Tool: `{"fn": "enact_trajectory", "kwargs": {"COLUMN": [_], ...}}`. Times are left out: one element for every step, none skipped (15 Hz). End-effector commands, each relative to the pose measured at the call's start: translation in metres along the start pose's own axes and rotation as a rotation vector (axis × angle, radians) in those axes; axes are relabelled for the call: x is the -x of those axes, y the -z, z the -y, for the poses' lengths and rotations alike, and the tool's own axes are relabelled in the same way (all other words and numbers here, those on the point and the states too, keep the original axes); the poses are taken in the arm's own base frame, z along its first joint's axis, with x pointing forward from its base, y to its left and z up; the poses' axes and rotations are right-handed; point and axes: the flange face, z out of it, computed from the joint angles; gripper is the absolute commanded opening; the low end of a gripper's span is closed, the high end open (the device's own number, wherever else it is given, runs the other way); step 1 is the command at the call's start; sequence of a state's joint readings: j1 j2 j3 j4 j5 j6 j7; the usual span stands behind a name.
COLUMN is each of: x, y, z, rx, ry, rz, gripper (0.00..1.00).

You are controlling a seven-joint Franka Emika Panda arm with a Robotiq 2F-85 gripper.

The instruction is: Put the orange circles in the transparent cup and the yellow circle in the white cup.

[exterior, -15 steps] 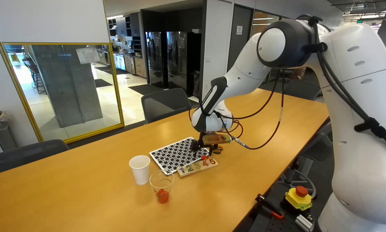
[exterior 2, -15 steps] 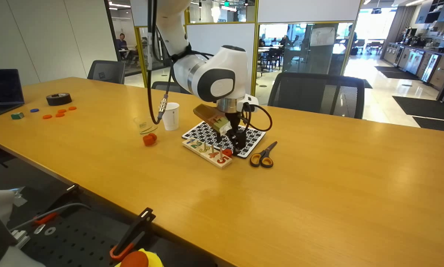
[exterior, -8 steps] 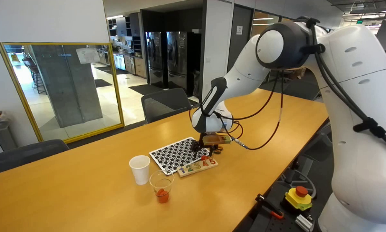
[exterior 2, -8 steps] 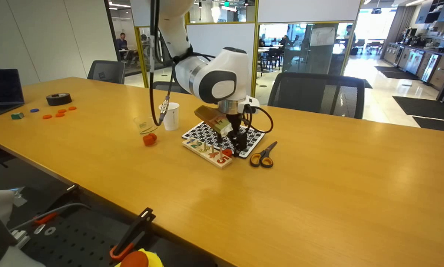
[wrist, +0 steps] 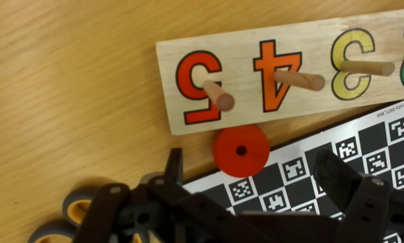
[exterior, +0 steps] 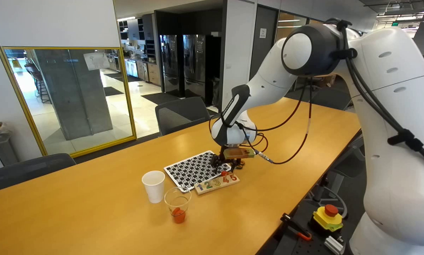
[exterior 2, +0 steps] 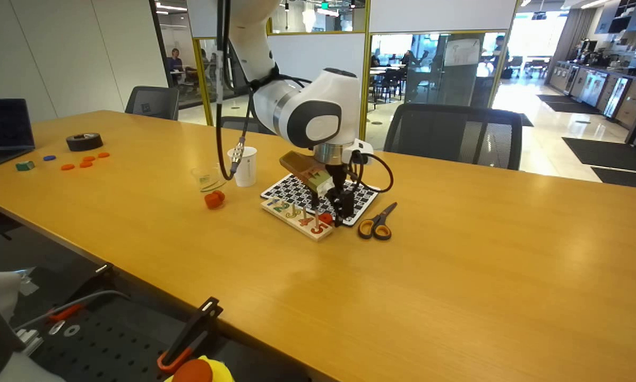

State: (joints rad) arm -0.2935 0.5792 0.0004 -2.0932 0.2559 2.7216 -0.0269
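Fingers (wrist: 334, 180) are being held spread near the orange-red circle (wrist: 241, 162) beside the number board (wrist: 316, 57); centred, board-clearing closure is seemingly being required.

Desk (exterior: 102, 205): honey-brown, wood-grained. Between its robot-side and opposite edges: number board (wrist: 318, 57), pale wood; numerals (wrist: 269, 96) blue, green, yellow, orange, red, outlined black. Beside it, red disc (wrist: 241, 163), dark at centre. Marker sheet (exterior: 196, 170): black squares alternating with black-and-white codes. Gripper (wrist: 249, 160): black. Scissors (exterior 2: 380, 216): black, handles orange-lined. Transparent cup (exterior: 178, 199): colourless; orange-red discs (exterior: 178, 216) inside. White cup (exterior: 154, 187): white inside and out. Toward desk's left end edge in an exterior view: orange discs (exterior 2: 86, 164), blue disc (exterior 2: 49, 157).
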Motion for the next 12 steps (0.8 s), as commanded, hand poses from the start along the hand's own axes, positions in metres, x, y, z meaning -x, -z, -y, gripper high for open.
{"fn": "enact_trajectory", "kwargs": {"x": [-0.0065,-0.0066,-0.0066,-0.0066,-0.0065,-0.0064,-0.0064,-0.0063,-0.0062,-0.0062,-0.0062,-0.0061], "y": [0.0025,0.0021,0.0018,0.0013,0.0008,0.0005,0.0,-0.0004,-0.0008,-0.0013,-0.0017,-0.0024], "z": [-0.0006,-0.0008,-0.0009,-0.0009,-0.0009,-0.0009,-0.001,-0.0008,-0.0009,-0.001,-0.001,-0.0012], "rx": [-0.021,-0.021,-0.022,-0.022,-0.022,-0.022,-0.022,-0.023,-0.023,-0.023,-0.024,-0.025], "ry": [0.001,0.001,0.001,0.001,0.0,0.0,0.001,0.0,0.001,0.001,0.0,0.0], "rz": [0.013,0.015,0.017,0.02,0.024,0.028,0.029,0.031,0.032,0.033,0.034,0.036], "gripper": [1.0,1.0,1.0,1.0,1.0,1.0,1.0,1.0,1.0,1.0,1.0,1.0]}}
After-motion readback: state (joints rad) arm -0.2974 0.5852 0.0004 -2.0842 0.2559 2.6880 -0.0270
